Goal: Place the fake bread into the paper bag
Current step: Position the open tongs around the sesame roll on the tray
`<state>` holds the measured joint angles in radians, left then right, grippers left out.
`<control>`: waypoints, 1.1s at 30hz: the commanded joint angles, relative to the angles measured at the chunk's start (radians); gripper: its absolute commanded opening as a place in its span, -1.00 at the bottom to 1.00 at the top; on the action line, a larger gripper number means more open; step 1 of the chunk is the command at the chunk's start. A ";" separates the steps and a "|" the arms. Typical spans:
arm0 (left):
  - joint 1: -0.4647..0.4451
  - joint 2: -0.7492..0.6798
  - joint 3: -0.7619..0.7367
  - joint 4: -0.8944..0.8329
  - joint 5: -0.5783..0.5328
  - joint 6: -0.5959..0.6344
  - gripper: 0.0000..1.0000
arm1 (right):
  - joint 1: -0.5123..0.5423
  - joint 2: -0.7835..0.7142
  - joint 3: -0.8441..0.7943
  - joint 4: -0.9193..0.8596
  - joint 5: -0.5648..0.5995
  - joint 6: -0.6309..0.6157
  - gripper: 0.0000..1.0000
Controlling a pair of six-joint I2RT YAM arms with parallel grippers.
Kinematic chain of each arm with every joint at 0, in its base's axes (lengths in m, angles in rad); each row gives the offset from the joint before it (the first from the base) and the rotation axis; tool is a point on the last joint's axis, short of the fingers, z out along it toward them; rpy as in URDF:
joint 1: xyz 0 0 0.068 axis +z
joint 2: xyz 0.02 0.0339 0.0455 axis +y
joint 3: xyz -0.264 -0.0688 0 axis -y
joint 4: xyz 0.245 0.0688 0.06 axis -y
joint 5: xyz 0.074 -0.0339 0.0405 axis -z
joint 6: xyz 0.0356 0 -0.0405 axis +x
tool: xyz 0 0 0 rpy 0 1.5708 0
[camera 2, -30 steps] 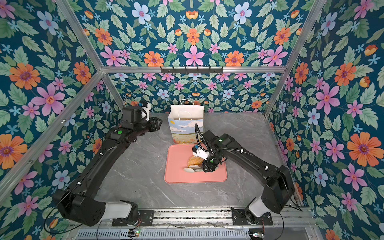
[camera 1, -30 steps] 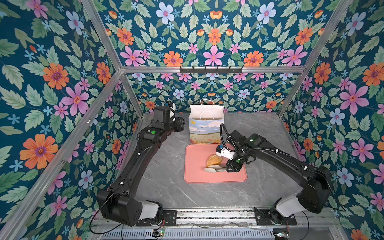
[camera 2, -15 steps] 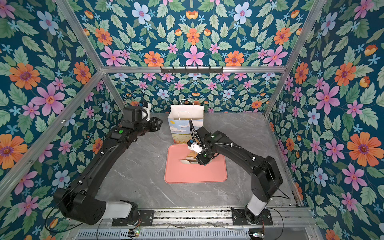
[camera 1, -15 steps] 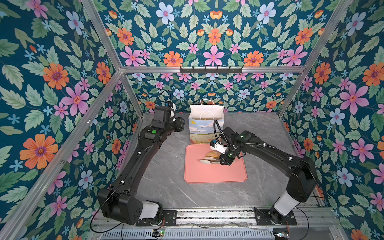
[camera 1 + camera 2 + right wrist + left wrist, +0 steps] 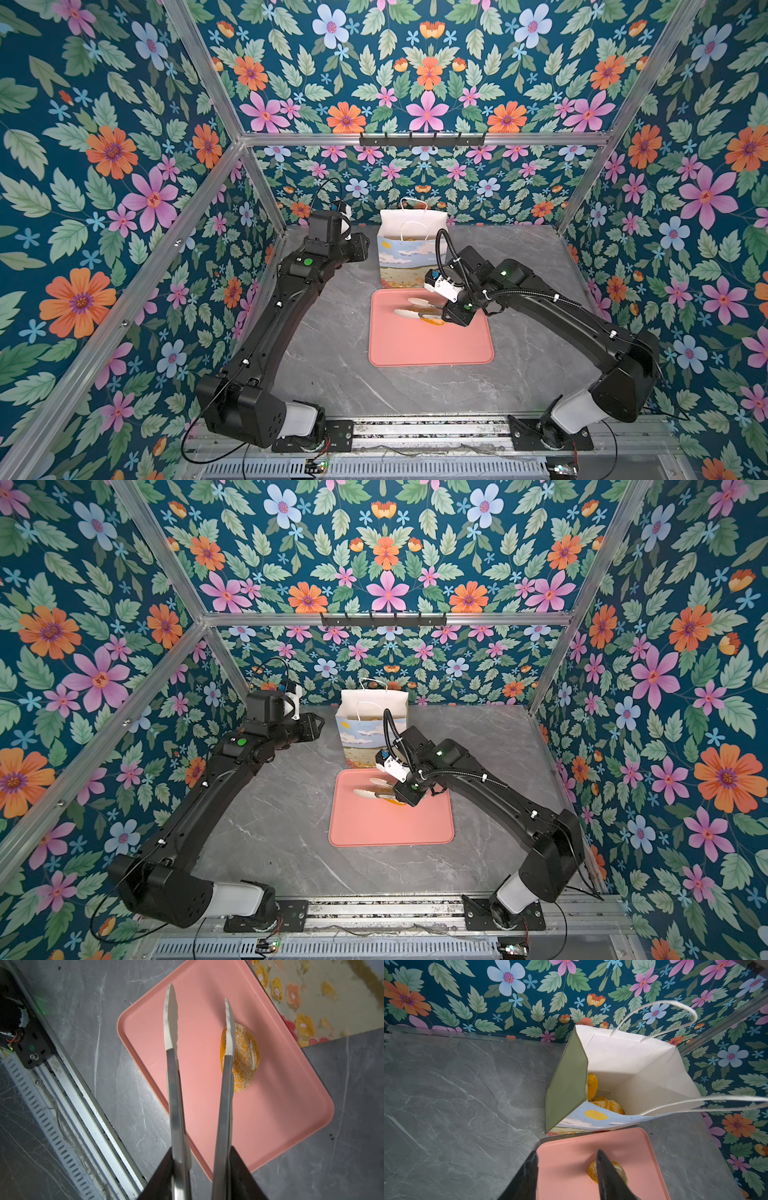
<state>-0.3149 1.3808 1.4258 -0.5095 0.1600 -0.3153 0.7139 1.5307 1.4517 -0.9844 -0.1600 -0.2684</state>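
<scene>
One sesame roll (image 5: 243, 1059) lies flat on the pink tray (image 5: 270, 1115), in the half of the tray nearer the paper bag (image 5: 409, 257). Other bread pieces (image 5: 608, 1104) are already inside the bag, resting on its bottom against the side that faces the left arm; their number cannot be told.

The bag stands upright and open at the back of the grey table (image 5: 332, 353), just behind the tray's far edge. Its white inside is exposed and its two cord handles (image 5: 656, 1014) arch above the mouth.

The right gripper (image 5: 201, 1155) is clenched on the handles of a pair of metal tongs (image 5: 174, 1095) with white tips. The tongs are spread apart and point out over the tray. One arm crosses the edge of the roll in the right wrist view, and the other hangs over bare tray. Nothing is caught between the tips. Whether the near arm touches the roll cannot be told.

The left gripper (image 5: 567, 1153) is released and empty, with its two dark fingers apart. In both top views it hovers beside the bag's left side, above the table and clear of the paper.
</scene>
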 commanded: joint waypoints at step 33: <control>0.001 0.003 -0.005 0.012 0.019 -0.008 -0.06 | -0.121 -0.058 -0.122 -0.009 0.068 -0.071 -0.05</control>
<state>-0.3149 1.3872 1.4216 -0.5095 0.1753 -0.3161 0.5983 1.4620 1.3209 -1.0252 -0.0856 -0.3264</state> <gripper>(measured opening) 0.470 0.473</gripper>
